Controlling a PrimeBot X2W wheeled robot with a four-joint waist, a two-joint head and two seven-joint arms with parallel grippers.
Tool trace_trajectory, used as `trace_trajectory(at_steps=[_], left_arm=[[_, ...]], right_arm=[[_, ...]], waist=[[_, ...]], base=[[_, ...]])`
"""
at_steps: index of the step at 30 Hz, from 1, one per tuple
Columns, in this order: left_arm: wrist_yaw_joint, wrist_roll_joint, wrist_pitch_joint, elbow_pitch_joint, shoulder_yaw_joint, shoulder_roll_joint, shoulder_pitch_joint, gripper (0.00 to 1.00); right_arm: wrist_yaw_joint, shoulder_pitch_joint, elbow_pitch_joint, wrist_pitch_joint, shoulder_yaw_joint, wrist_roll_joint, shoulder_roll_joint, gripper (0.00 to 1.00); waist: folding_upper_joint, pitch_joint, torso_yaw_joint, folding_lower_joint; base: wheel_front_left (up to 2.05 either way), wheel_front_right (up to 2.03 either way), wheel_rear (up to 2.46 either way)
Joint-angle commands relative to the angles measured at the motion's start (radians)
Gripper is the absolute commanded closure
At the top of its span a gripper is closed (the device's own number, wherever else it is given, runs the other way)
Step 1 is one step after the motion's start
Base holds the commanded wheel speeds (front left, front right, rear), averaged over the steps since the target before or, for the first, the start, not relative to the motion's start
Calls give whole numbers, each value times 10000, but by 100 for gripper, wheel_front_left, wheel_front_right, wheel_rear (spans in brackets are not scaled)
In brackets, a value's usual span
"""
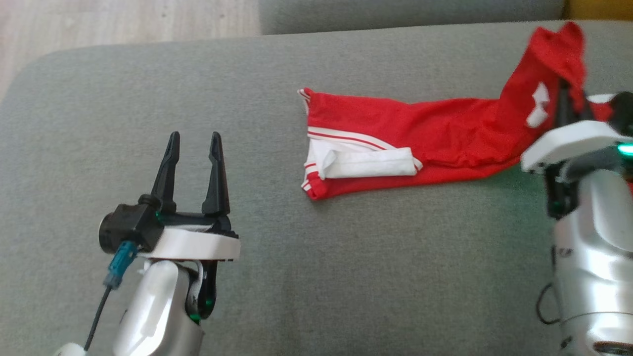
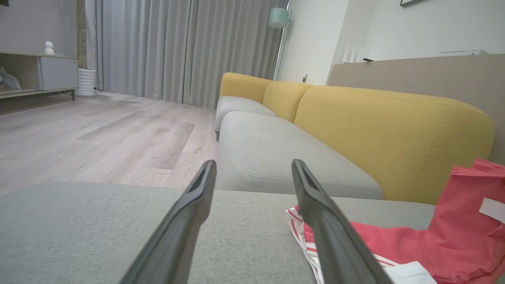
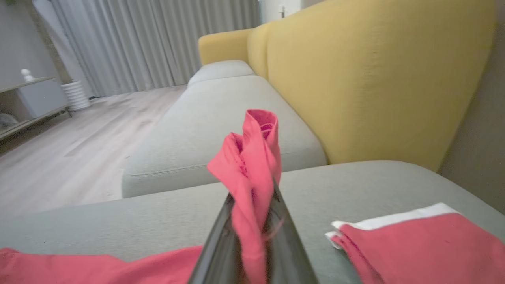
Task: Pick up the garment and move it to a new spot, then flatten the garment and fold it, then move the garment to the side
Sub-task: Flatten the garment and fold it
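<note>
A red garment (image 1: 425, 133) with white trim stretches across the grey sofa seat (image 1: 316, 277), its left end lying flat and its right end lifted off the cushion. My right gripper (image 1: 564, 94) is shut on that raised end. In the right wrist view a bunch of red garment (image 3: 252, 157) sticks up from between the closed fingers (image 3: 221, 236). My left gripper (image 1: 193, 143) hovers open over bare cushion, well left of the garment. Its two fingers (image 2: 189, 213) stand apart with nothing between them, and the garment (image 2: 434, 244) lies low to the right.
The yellow sofa backrest (image 2: 394, 134) runs along the far side of the seat. A second grey seat cushion (image 2: 276, 157) adjoins it. Wooden floor (image 2: 98, 134), curtains and a low cabinet (image 2: 39, 75) lie beyond the sofa's left end.
</note>
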State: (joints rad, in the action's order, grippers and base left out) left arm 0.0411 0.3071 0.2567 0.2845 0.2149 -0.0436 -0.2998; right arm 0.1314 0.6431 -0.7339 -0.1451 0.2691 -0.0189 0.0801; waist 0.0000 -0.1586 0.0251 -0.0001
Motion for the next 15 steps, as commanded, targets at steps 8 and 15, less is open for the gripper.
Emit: trace_trajectory(at_steps=[8,15], left_arm=[[33,-117,51,-418,-229,-69,-182,0],[-57,29,51,-543,82,-68,-350,0]], right_arm=[[-7,212,606,76,-2640,1974,-293,100],[-7,164,279,-302,-4459,3351,-296,100]], waist=[[0,132,679,1],[0,-180,1320,1]], base=[[0,0,0],[0,0,0]])
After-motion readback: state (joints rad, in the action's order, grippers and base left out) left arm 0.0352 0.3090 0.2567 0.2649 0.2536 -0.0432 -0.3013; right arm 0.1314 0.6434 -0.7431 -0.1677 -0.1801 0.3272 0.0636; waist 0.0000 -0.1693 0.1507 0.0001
